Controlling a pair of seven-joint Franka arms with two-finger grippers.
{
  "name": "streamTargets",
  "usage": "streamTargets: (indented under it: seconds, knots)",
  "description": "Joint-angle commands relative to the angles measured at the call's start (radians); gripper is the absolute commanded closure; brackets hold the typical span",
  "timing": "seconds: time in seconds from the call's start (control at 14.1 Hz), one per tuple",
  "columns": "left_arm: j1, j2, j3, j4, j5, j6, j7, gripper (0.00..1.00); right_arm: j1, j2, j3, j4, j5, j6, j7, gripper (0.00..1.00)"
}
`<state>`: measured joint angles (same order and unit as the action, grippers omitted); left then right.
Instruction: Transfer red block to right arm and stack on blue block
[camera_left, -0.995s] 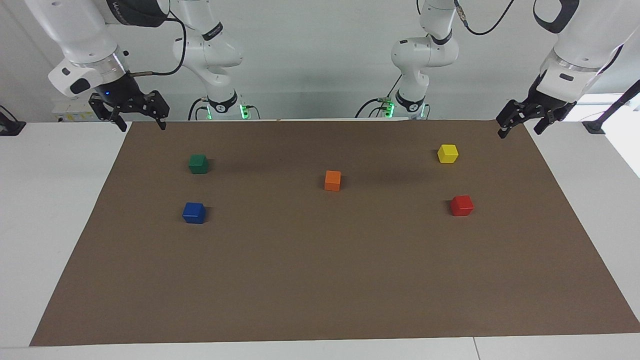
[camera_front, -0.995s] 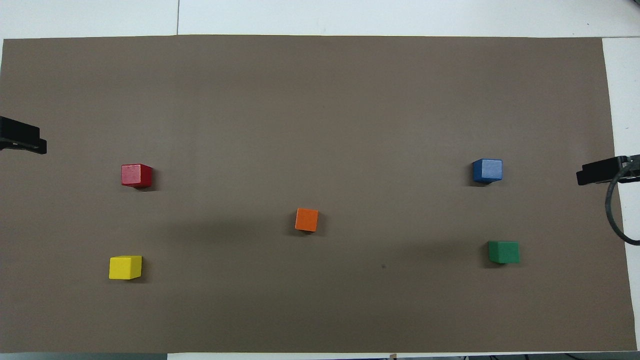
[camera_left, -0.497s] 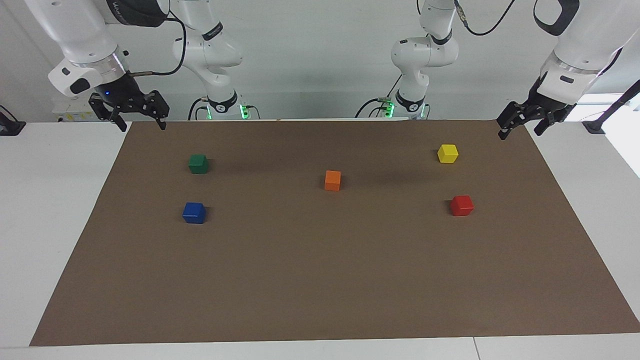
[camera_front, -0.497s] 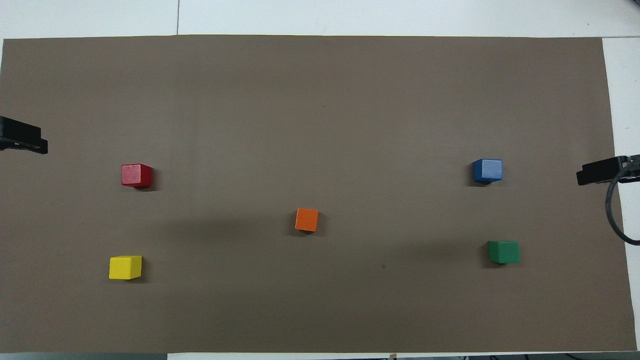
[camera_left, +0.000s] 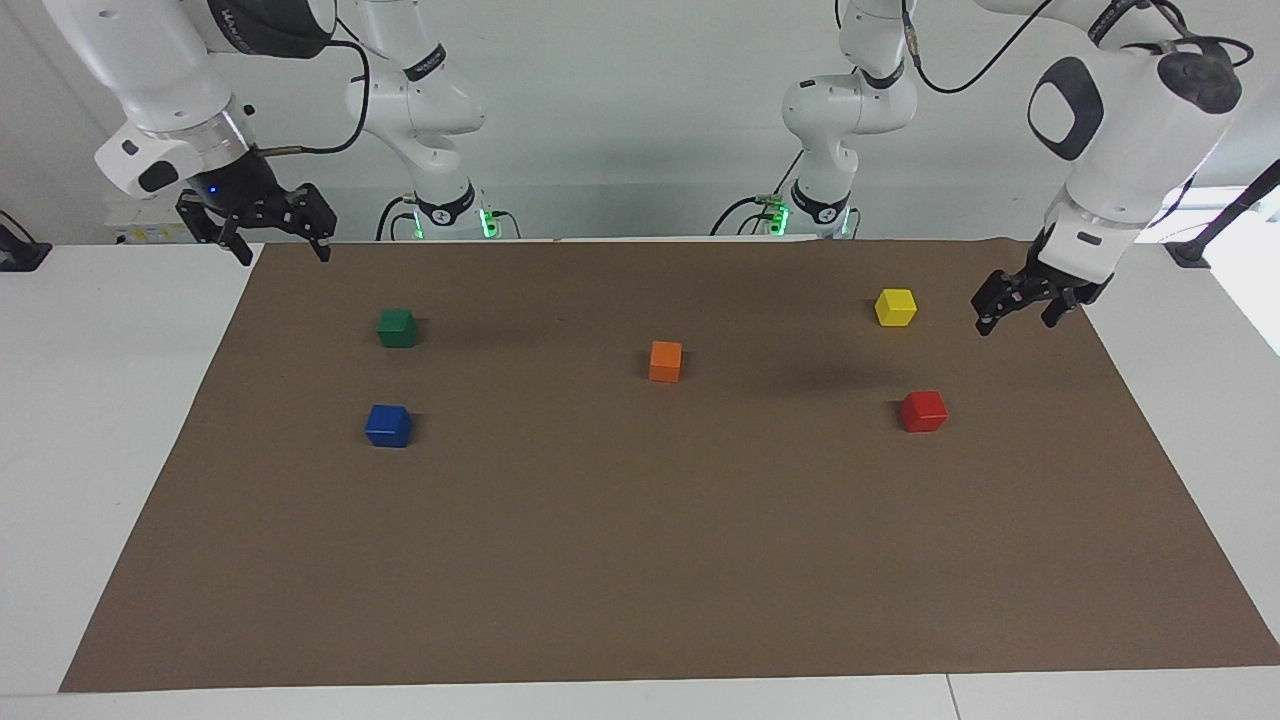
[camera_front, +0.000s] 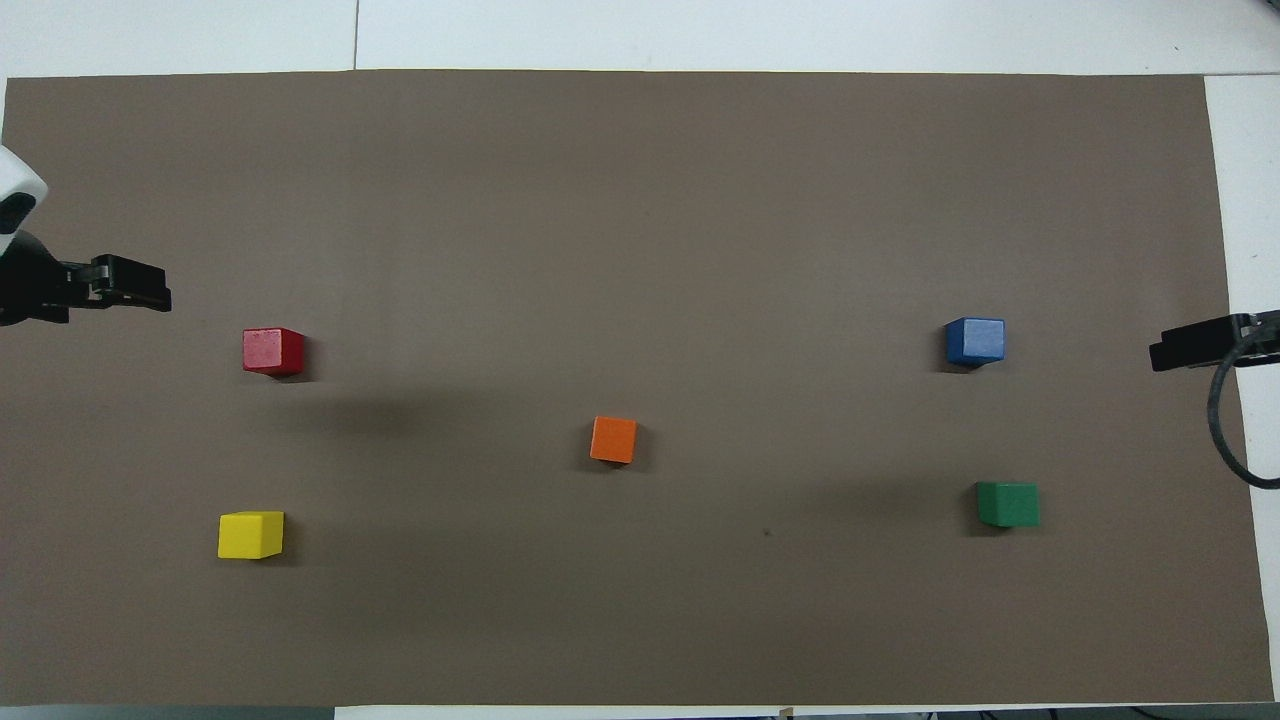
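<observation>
Five cubes on the brown mat (camera_left: 640, 560) covering the desk (camera_left: 100, 420), all resting flat and well apart.

Nearest the robots: green cube (camera_left: 397, 327) at the right arm's end, yellow cube (camera_left: 895, 307) at the left arm's end. Orange cube (camera_left: 665, 361) sits mid-mat, a little farther out. Farther again: blue block (camera_left: 388, 425), out from the green cube, and red block (camera_left: 923, 411), out from the yellow cube. Nothing rests on the blue block. Mat between red and blue blocks holds only the orange cube, and that lies nearer the robots than the line joining them.

Left tool (camera_left: 1020, 305): raised over the mat at the left arm's end, beside the red block, touching nothing; fingers apart, empty. Red block lies slightly nearer the robots than the spot below it.

Right tool (camera_left: 272, 240): raised over the mat at the right arm's end, about midway between the near and far edges; fingers apart, empty. The right arm (camera_left: 150, 90) waits. Blue block is the nearest cube to it.
</observation>
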<state>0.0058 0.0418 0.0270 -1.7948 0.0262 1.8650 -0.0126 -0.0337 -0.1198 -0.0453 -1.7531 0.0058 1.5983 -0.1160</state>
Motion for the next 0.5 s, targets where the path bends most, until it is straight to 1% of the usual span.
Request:
streamTargets:
  seconds: [0.0,0.07,0.14,0.21,0.43]
  knots:
    - [0.019,0.024,-0.004,-0.137,-0.012,0.197,0.01,0.0,-0.025,-0.049,0.001,-0.14,0.096,0.098,-0.046,0.0]
    - [0.019,0.053,-0.004,-0.176,-0.012,0.273,0.008,0.0,-0.049,-0.047,0.001,-0.175,0.152,0.121,-0.059,0.0]
    - [0.014,0.093,-0.004,-0.176,-0.012,0.307,0.008,0.0,-0.058,-0.047,0.002,-0.212,0.208,0.152,-0.083,0.0]
    - [0.011,0.105,-0.004,-0.193,-0.011,0.34,0.008,0.0,-0.061,-0.046,0.001,-0.242,0.27,0.176,-0.126,0.0]
    - [0.005,0.105,-0.004,-0.26,-0.012,0.419,0.0,0.0,-0.077,-0.015,0.001,-0.292,0.477,0.184,-0.279,0.0]
